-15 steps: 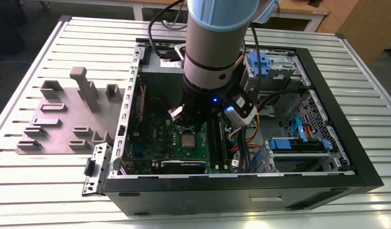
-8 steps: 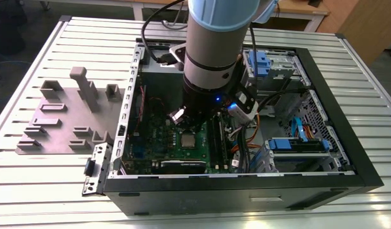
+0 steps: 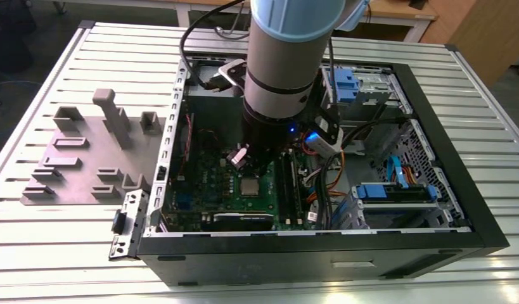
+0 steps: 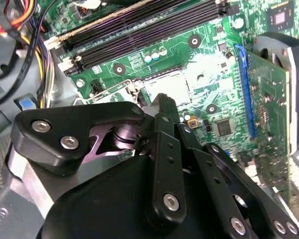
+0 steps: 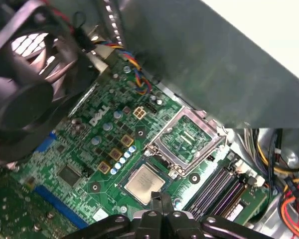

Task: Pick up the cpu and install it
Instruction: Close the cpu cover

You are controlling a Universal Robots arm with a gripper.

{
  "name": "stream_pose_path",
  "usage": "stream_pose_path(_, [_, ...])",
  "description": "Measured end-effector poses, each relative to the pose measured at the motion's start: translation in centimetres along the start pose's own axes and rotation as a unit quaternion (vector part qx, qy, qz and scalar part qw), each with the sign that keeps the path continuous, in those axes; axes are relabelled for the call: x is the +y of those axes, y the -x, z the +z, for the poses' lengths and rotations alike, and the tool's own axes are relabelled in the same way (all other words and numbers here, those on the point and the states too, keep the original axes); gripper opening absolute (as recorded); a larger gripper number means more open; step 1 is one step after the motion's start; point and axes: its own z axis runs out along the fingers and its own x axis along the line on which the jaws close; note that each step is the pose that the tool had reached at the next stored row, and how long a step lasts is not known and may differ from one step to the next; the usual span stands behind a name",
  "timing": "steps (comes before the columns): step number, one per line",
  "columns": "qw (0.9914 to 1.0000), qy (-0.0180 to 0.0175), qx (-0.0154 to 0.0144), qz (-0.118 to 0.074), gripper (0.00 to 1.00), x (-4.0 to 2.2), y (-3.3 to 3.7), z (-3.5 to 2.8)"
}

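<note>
The cpu (image 5: 144, 183) is a small silvery square lying flat in its socket on the green motherboard (image 5: 84, 149). It also shows in the exterior view as the cpu (image 3: 249, 185) and in the second wrist view as the cpu (image 4: 168, 85). The silver socket frame (image 5: 187, 138) stands swung open right beside it. My gripper (image 5: 162, 200) hangs just above the chip's edge, its black fingers drawn together to one tip, with nothing held. In the second wrist view the gripper (image 4: 162, 102) tip covers part of the socket.
The open black computer case (image 3: 462, 209) lies on a slatted metal table (image 3: 56, 253). A black fan (image 5: 25, 84), memory slots (image 5: 214, 184), loose cables (image 3: 327, 190) and a graphics card (image 4: 269, 89) surround the socket. Grey holder blocks (image 3: 86, 158) stand on the exterior view's left.
</note>
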Motion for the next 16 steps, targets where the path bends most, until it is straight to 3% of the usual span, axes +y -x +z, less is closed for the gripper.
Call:
stream_pose_path(9, [0.99942,0.0002,0.0011,-0.034,0.11,-0.25,0.3,0.02])
stream_pose_path(16, [0.99936,0.0002,0.0013,-0.036,0.11,-0.29,0.36,0.01])
